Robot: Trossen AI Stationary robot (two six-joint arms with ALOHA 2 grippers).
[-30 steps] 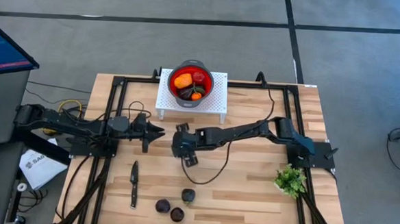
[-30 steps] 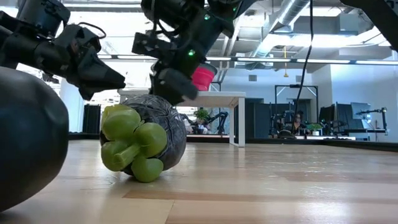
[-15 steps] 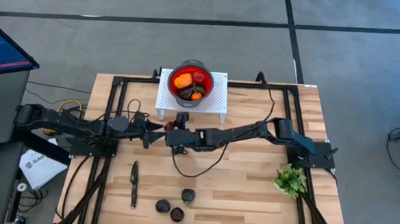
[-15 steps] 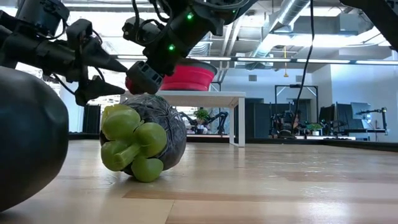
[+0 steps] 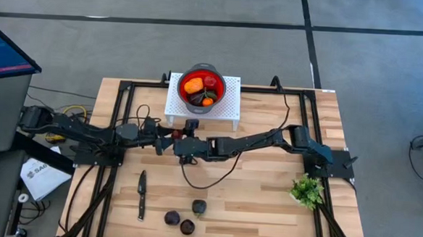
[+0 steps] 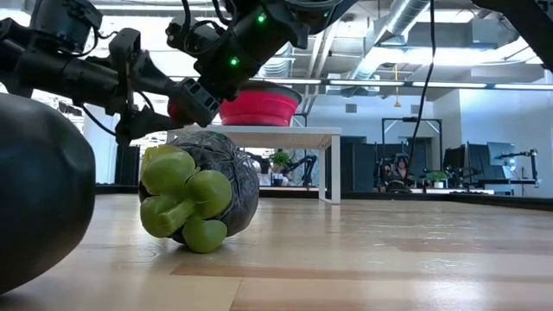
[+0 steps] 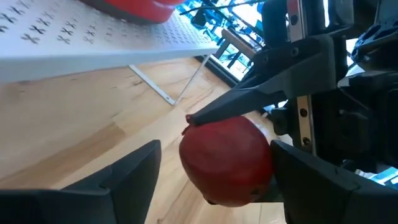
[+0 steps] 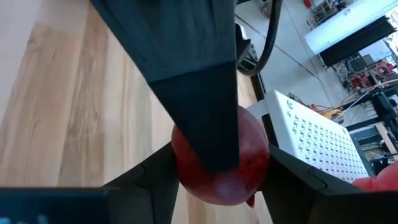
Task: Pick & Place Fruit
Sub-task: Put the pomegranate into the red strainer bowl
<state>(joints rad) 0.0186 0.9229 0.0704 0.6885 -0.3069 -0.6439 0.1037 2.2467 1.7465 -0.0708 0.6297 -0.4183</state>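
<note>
Nearest you on the table (image 5: pixel 266 187), three dark purple fruits (image 5: pixel 187 217) lie loose beside the knife (image 5: pixel 141 195). Mid-table, your right pincer (image 5: pixel 179 144) is clamped on a red fruit (image 7: pixel 227 160), held clear of the wood. Your left pincer (image 5: pixel 169 133) meets it there, spread wide, its fingers (image 7: pixel 130 168) flanking the red fruit without gripping. Beyond, the red bowl (image 5: pixel 201 89) of fruit sits on the white stand (image 5: pixel 230 103).

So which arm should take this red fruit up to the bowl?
Left, probably. The right gripper is still clamped on the red fruit, close to the red bowl. The left gripper brackets the fruit, fingers closing to take it over.
</note>
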